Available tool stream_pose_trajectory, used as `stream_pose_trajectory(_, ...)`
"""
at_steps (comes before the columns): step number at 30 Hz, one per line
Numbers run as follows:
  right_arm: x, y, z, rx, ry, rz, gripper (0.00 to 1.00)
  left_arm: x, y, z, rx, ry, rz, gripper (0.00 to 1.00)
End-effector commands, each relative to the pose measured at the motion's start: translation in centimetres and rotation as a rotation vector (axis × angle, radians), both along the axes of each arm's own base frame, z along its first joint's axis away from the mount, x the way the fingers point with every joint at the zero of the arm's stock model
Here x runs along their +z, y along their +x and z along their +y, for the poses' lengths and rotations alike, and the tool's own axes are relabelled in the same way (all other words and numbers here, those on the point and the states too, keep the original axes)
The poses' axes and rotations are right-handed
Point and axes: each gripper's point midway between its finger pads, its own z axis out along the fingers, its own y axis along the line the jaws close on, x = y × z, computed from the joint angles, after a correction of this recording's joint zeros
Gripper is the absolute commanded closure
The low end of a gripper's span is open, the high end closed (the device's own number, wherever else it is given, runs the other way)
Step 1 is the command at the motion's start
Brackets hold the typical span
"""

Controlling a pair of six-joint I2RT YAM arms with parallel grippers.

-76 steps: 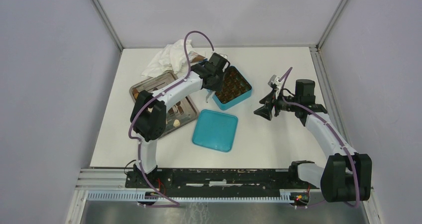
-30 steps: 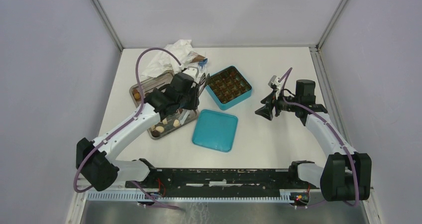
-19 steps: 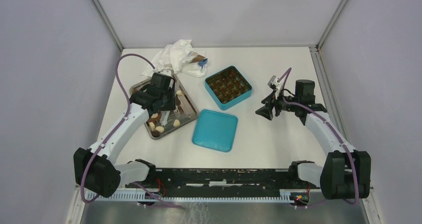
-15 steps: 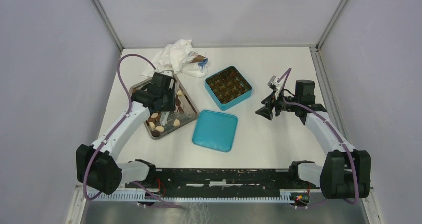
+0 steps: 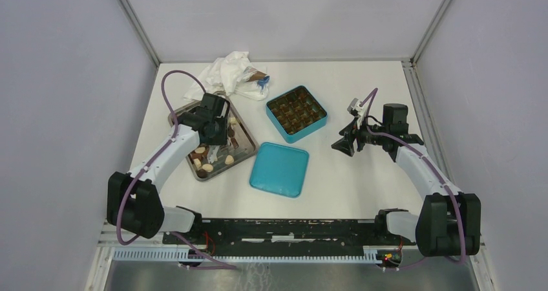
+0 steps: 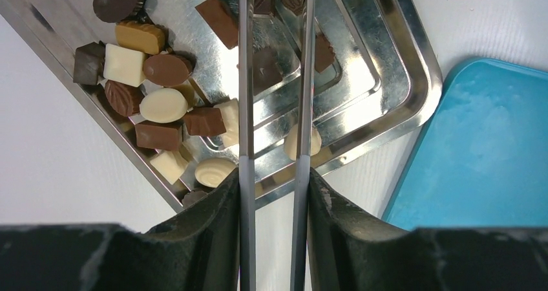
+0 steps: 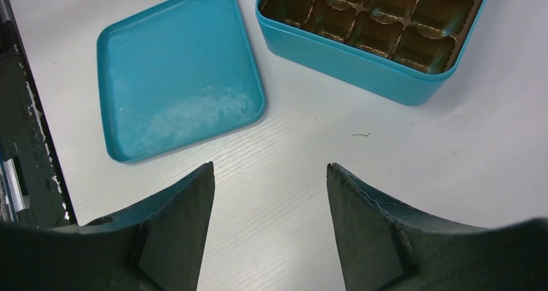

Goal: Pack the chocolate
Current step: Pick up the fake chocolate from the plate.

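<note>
- At the left side of the surface (image 5: 362, 194), my left end effector (image 5: 218, 127) hangs over the metal tray (image 6: 413, 64), with its arm reaching in from the near left.
- My left fingers (image 6: 244, 110) are two thin, straight blades running side by side with a narrow gap. Through that gap I see the tray floor and a dark brown piece lying on it.
- The blade tips run off the edge of my left wrist view, so I cannot tell whether they pinch a piece or only stand slightly apart.
- The chocolate (image 6: 163, 105) lies loose in the tray. The pieces are dark, mid-brown, caramel and cream, and round, oval or square. Most crowd the tray's near end, and a few are scattered toward its far end.
- One cream piece shows partly behind one blade, close to the tray's stepped wall.
- The teal lid (image 7: 174, 77) lies flat just right of the tray's near corner, on the near side of the teal box (image 7: 362, 64).
- The teal box stands open to the right of the tray's far half, apart from the lid. Its grid of cells shows a glossy brown-gold liner. From above I cannot tell which cells hold pieces.
- My right end effector (image 7: 268, 168) hovers over bare surface to the right of box and lid. Its fingers are spread wide with nothing between them.
- A crumpled white cloth (image 5: 223, 74) sits at the far left, just beyond the tray's far end.
</note>
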Motion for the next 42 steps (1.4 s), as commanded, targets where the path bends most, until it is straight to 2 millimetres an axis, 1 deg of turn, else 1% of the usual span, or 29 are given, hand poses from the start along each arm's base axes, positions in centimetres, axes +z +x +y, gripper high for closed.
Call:
stream_pose_trajectory(1, 0.9, 0.7, -0.1, 0.007, -0.001, -0.038, 0.30, 0.9, 1.5, 0.3, -0.019, 0.026, -0.058, 0.57)
stream_pose_trajectory(11, 0.8, 0.7, 0.0, 0.009, 0.000, -0.032, 0.30, 0.3, 1.7, 0.5, -0.016, 0.012, -0.042, 0.54)
stream_pose_trajectory(22, 0.8, 0.6, 0.0, 0.012, 0.004, -0.030, 0.30, -0.6, 1.5, 0.1, -0.030, -0.009, -0.009, 0.54)
stream_pose_trajectory(27, 0.9, 0.6, 0.0, 0.013, 0.005, -0.032, 0.30, -1.1, 1.6, 0.4, -0.021, 0.009, 0.002, 0.54)
stream_pose_trajectory(38, 0.9, 0.5, 0.1, 0.016, 0.008, -0.031, 0.30, -1.5, 2.0, 0.6, -0.012, 0.001, 0.020, 0.54)
stream_pose_trajectory(42, 1.0, 0.5, 0.1, 0.017, 0.009, -0.032, 0.30, -1.4, 2.0, 0.7, -0.010, 0.000, 0.017, 0.54)
